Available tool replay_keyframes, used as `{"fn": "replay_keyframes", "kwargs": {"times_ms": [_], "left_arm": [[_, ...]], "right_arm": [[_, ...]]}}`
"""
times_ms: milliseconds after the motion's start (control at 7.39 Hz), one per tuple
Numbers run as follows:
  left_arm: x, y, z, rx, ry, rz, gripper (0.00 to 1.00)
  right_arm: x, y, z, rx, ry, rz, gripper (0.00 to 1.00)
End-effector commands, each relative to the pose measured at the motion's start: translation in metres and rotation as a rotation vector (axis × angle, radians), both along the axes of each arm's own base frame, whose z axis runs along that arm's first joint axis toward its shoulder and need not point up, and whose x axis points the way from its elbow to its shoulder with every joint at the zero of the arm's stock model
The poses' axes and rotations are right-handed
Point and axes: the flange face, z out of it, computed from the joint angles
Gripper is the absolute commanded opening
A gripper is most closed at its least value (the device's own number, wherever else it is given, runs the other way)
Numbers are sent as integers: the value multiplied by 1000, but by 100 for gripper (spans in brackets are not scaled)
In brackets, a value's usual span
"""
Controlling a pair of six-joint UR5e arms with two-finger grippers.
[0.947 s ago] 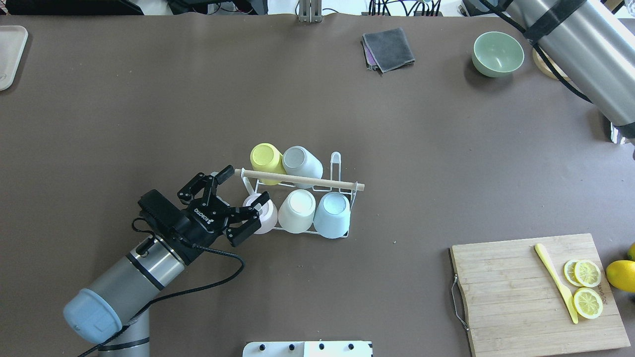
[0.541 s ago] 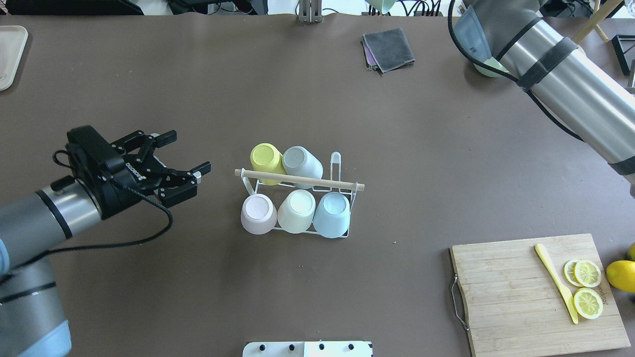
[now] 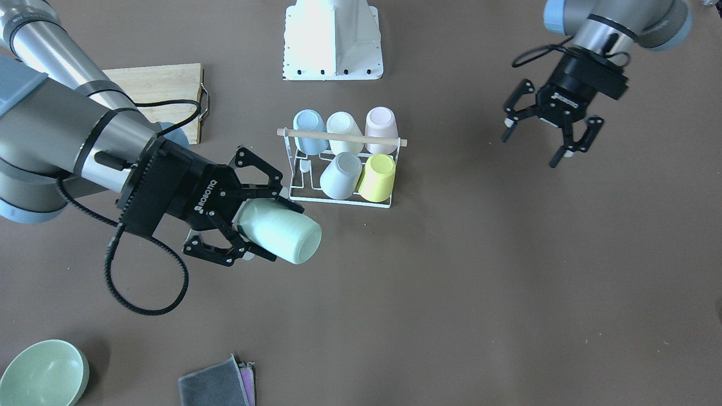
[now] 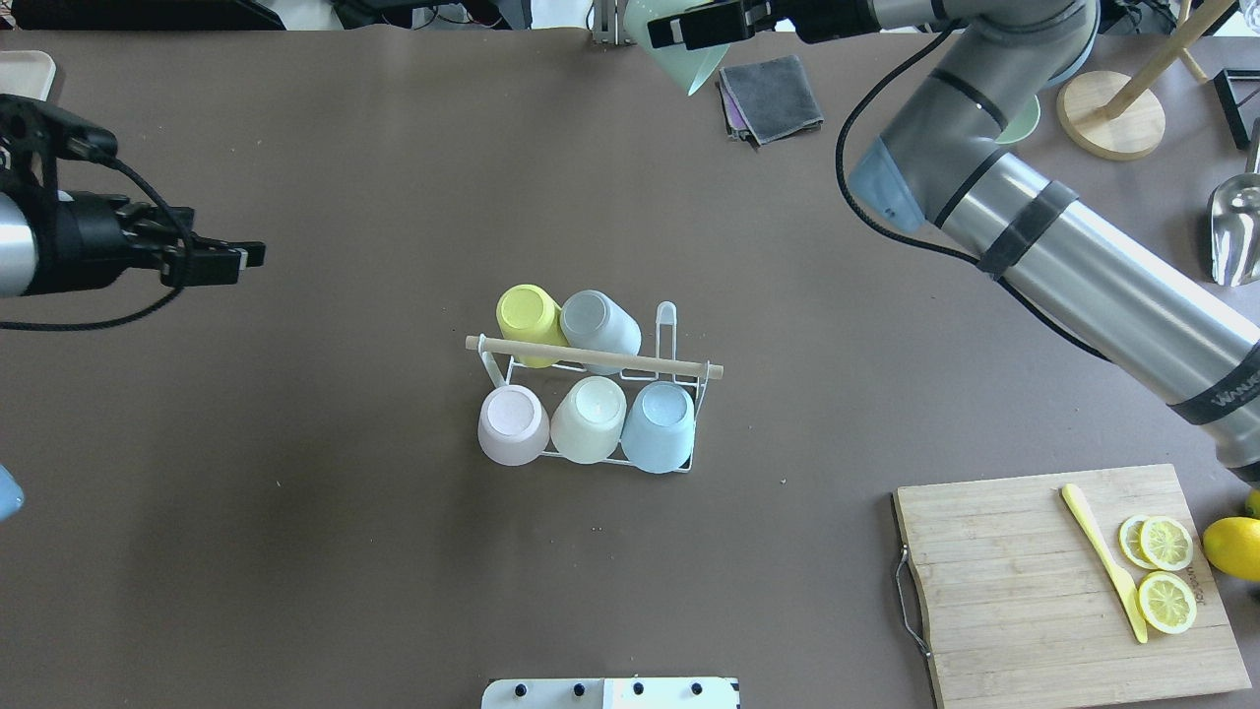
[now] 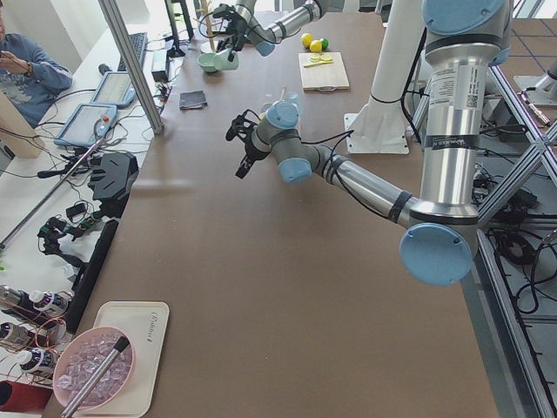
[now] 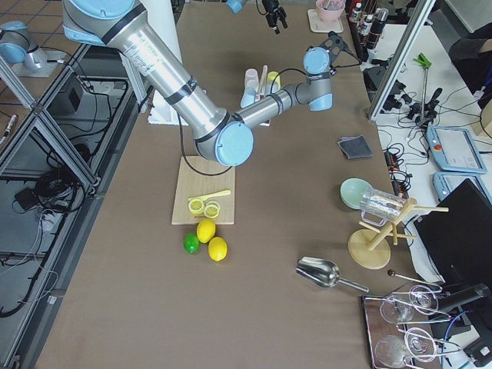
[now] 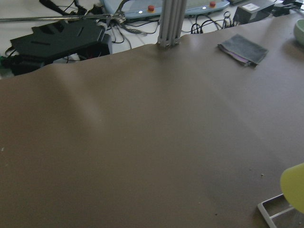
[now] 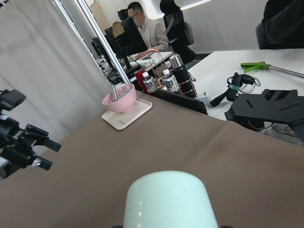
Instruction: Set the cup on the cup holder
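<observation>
The cup holder [image 4: 679, 372] is a white wire rack with a wooden rod [image 4: 591, 356] across its top, at mid table. It also shows in the front view [image 3: 299, 194]. Several cups sit upside down on its prongs: yellow, grey, pink, cream and light blue. One prong [image 4: 666, 320] is bare. My right gripper [image 3: 276, 232] is shut on a mint green cup [image 3: 285, 232], held on its side above the table, beyond the rack; it also shows in the overhead view [image 4: 679, 59]. My left gripper [image 3: 541, 141] is open and empty, far off to the rack's left.
A cutting board [image 4: 1024, 591] with lemon slices and a yellow knife lies at the near right. A grey cloth [image 4: 773, 98], a green bowl [image 3: 42, 372], a wooden stand [image 4: 1107, 123] and a metal scoop [image 4: 1230, 231] are at the far right. A tray corner [image 4: 20, 98] is far left.
My left gripper has let go of the pink cup on the rack and drawn back far to the left. My right arm has swung in over the far edge with the mint cup.
</observation>
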Motion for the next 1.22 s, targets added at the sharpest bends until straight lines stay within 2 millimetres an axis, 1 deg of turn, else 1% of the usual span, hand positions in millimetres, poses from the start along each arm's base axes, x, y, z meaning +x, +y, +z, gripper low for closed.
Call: {"fn": "replay_keyframes", "kwargs": {"times_ms": [0, 135, 271, 406, 541, 676, 812, 947, 1082], "left_arm": [[-52, -31, 92, -304, -101, -80, 99], [-66, -40, 120, -386, -114, -98, 99], [-93, -43, 129, -469, -92, -93, 99], [-127, -48, 143, -440, -145, -45, 99], [-148, -48, 160, -434, -175, 20, 99], [-161, -49, 176, -487, -86, 44, 99], [-171, -47, 179, -499, -25, 46, 99], [-182, -46, 181, -509, -21, 27, 99], [-192, -36, 194, -491, -35, 48, 99]], "right_arm": [[-13, 53, 39, 73, -109, 51, 0], [-36, 77, 58, 83, -154, 130, 0], [-80, 116, 71, 124, -144, 198, 0], [-104, 138, 71, 133, -141, 239, 0], [-106, 140, 63, 135, -156, 247, 0], [-98, 133, 60, 133, -167, 257, 0], [-95, 130, 61, 130, -167, 260, 0], [-95, 130, 61, 131, -168, 262, 0], [-96, 133, 66, 126, -162, 251, 0]]}}
